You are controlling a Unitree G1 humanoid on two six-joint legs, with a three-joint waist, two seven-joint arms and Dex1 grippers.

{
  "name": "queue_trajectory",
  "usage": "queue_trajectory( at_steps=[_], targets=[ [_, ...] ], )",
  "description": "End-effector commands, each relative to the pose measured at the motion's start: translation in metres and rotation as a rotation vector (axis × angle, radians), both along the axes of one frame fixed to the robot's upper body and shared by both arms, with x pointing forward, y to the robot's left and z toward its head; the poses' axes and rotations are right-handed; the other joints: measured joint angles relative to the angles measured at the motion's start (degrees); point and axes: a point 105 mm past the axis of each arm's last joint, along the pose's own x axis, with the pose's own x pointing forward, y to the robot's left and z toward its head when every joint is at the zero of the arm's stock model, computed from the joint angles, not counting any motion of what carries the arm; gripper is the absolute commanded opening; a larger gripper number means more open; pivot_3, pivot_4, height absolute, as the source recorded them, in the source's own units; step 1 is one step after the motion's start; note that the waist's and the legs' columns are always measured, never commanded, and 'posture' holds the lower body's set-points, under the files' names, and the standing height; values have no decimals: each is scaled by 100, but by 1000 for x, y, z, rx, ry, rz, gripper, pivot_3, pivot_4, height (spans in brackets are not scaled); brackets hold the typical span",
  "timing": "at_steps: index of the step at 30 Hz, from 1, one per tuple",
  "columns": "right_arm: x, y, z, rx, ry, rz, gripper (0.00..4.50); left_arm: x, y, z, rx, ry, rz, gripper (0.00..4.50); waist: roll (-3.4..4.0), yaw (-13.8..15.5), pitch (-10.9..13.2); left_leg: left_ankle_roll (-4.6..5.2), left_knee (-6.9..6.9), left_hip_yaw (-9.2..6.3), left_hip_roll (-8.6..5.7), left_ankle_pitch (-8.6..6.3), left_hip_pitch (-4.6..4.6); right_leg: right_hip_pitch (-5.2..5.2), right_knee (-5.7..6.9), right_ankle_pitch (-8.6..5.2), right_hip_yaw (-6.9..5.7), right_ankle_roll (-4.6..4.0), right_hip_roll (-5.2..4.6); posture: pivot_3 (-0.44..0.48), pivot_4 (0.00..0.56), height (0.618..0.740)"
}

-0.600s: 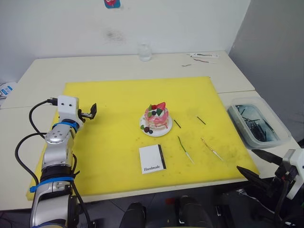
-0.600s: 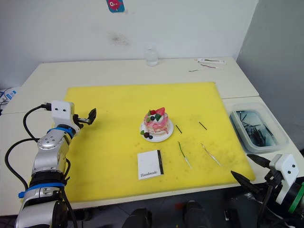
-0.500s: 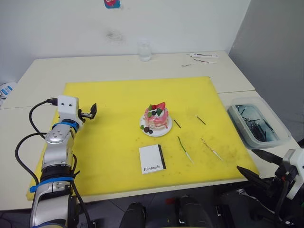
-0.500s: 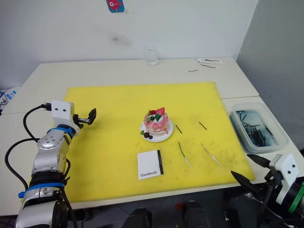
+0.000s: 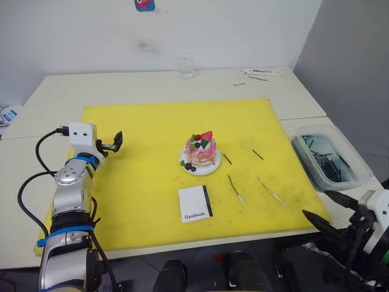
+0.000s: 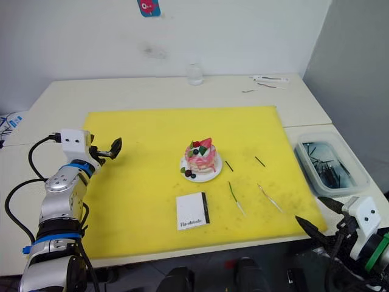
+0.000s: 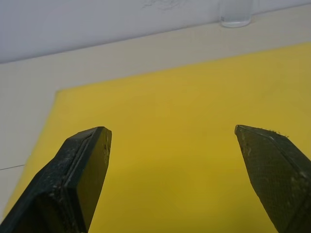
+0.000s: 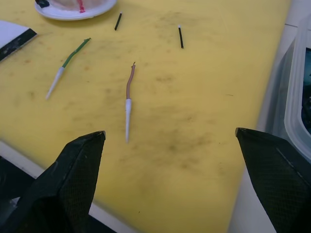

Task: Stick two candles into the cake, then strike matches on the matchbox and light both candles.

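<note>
The small pink-and-white layered cake (image 5: 201,152) sits mid-mat with nothing stuck in it. The thin green candle (image 5: 236,191) and thin golden candle (image 5: 271,191) lie at its 4 o'clock — within the right gripper (image 8: 170,179)'s reach, spread wide and empty. The left gripper (image 7: 172,179) hovers at 9 o'clock, likewise released.

1. A robot test room or lab: bare white walls (image 5: 243,30) and pale worktops (image 5: 152,82) pushed together.
2. A yellow mat (image 5: 152,128) marks the work area.
3. A clear plastic bin (image 5: 331,159) of small dark parts sits beside it.
</note>
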Motion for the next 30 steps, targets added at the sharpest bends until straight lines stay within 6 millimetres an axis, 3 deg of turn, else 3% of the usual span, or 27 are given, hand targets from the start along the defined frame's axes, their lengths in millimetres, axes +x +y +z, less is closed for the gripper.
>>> queue_trajectory(
  at_steps=[1,2,8,18,22,24,30],
  targets=[
    [4,0,6,-11,-39,-7,4487,-1,5,21,22,-68,5,4500,19,19,8,-5,-1,-67,-33,12,3,32,-1,-18,-54,7,-26,0,150,740],
    [3,0,5,-19,-36,-2,4487,-1,5,21,23,-68,5,4500,25,44,11,-8,3,-117,-62,18,6,42,-2,-32,-91,13,-49,0,150,740],
    [1,-2,1,-14,-25,-7,4487,-1,6,21,28,-68,4,4500,30,257,14,-14,-6,-94,-57,20,-1,38,-17,-35,-75,12,-47,0,150,740],
    [-3,0,-2,-49,-33,8,4487,0,-2,21,24,-63,-32,4500,32,227,15,-14,-14,-86,-59,19,0,38,-19,-37,-68,14,-54,0,150,740],
    [-3,-2,-2,-52,-37,-4,4487,1,-3,21,27,-63,-38,4500,49,157,18,7,-20,-243,-174,35,-14,87,11,-96,-218,56,-168,0,150,740],
    [-4,-3,-2,-58,-35,-4,4487,2,-4,21,29,-58,-49,4500,53,176,18,3,-21,-264,-187,40,-16,97,6,-103,-240,64,-179,0,150,740],
    [-6,-4,-1,-51,-31,-4,4487,3,-6,22,33,-54,-69,4500,51,237,18,3,-47,-182,-177,40,-14,63,-2,-103,-164,63,-176,0,150,740]
  ],
)
